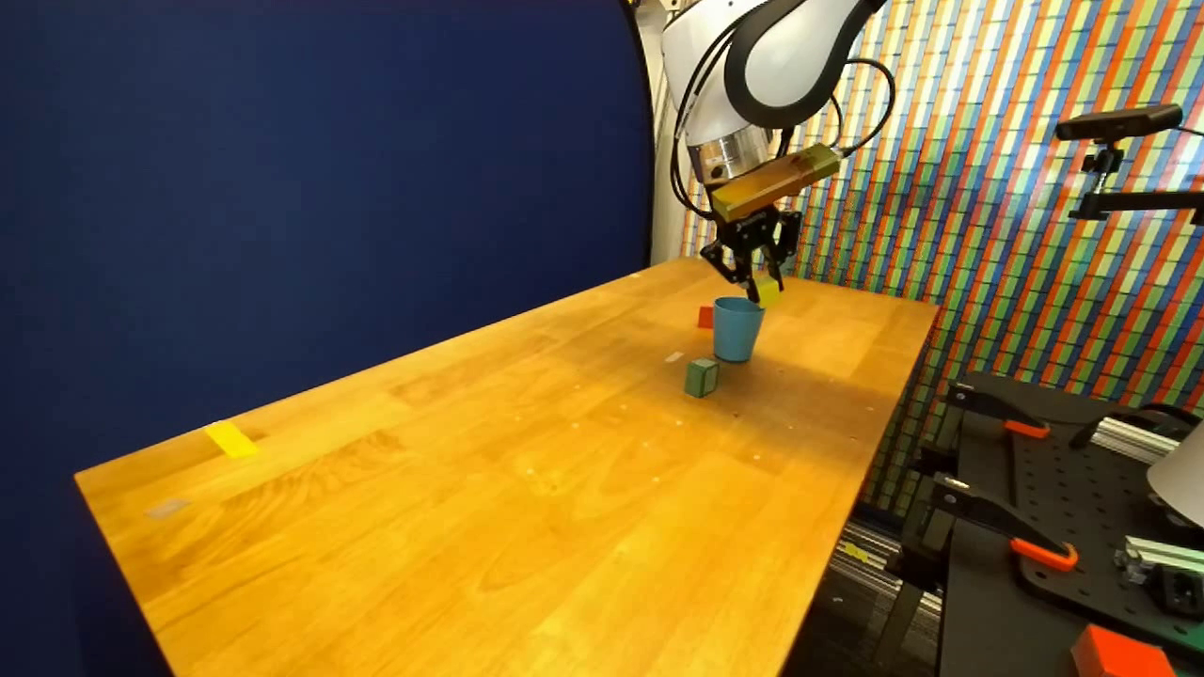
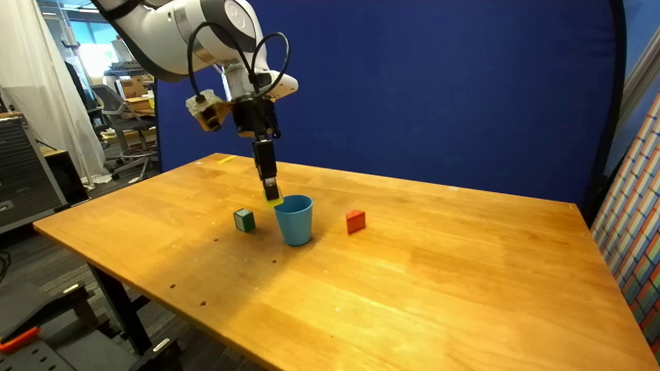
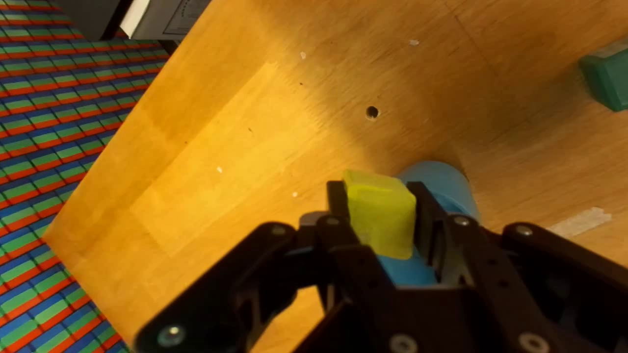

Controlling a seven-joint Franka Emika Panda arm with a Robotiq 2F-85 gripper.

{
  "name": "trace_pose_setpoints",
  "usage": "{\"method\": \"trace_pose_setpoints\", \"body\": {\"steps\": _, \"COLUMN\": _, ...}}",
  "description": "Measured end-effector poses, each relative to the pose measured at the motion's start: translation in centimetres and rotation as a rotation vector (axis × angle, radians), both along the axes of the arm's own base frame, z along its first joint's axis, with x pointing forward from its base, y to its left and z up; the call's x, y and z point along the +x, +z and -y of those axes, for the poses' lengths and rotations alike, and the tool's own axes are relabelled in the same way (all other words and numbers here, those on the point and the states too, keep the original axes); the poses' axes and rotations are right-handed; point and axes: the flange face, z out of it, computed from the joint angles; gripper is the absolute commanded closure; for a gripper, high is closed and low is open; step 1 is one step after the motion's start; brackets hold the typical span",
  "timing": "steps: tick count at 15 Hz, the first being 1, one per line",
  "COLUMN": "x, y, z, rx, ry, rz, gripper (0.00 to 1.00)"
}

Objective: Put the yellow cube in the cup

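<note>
Now the black two-finger gripper pinches the small bright-yellow cube snugly, by the left rim of the light-blue round cup in an exterior view; a rightward shift looks needed before release.

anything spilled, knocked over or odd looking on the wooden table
Nothing is visibly spilled, and the blue round cup stands upright. Mildly odd: small dark holes and a flat yellow tape strip on the wooden tabletop, since they interrupt the bare wood.
</note>
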Motion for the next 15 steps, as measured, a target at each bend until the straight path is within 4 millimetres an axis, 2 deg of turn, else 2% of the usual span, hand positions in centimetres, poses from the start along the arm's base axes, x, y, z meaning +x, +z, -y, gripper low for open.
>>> {"method": "trace_pose_setpoints", "body": {"steps": 4, "x": 1.1, "y": -0.9, "z": -0.5, "rx": 0.009, "ry": 0.021, "rz": 0.017, "gripper": 0.86}}
{"method": "trace_pose_setpoints", "body": {"steps": 5, "x": 1.5, "y": -1.1, "z": -0.6, "rx": 0.011, "ry": 0.024, "rz": 0.023, "gripper": 0.51}}
{"method": "trace_pose_setpoints", "body": {"steps": 6, "x": 1.8, "y": -1.2, "z": -0.6, "rx": 0.012, "ry": 0.027, "rz": 0.029, "gripper": 0.38}}
{"method": "trace_pose_setpoints", "body": {"steps": 8, "x": 2.4, "y": -1.4, "z": -0.6, "rx": 0.012, "ry": 0.030, "rz": 0.034, "gripper": 0.26}}
{"method": "trace_pose_setpoints", "body": {"steps": 11, "x": 3.1, "y": -1.2, "z": -0.7, "rx": 0.027, "ry": 0.036, "rz": 0.037, "gripper": 0.01}}
{"method": "trace_pose_setpoints", "body": {"steps": 13, "x": 3.2, "y": -1.0, "z": -0.9, "rx": 0.080, "ry": 0.044, "rz": 0.027, "gripper": 0.00}}
{"method": "trace_pose_setpoints", "body": {"steps": 14, "x": 3.3, "y": -0.7, "z": -1.2, "rx": 0.130, "ry": 0.051, "rz": 0.020, "gripper": 0.05}}
{"method": "trace_pose_setpoints", "body": {"steps": 15, "x": 3.3, "y": -0.3, "z": -1.6, "rx": 0.184, "ry": 0.056, "rz": 0.015, "gripper": 0.00}}
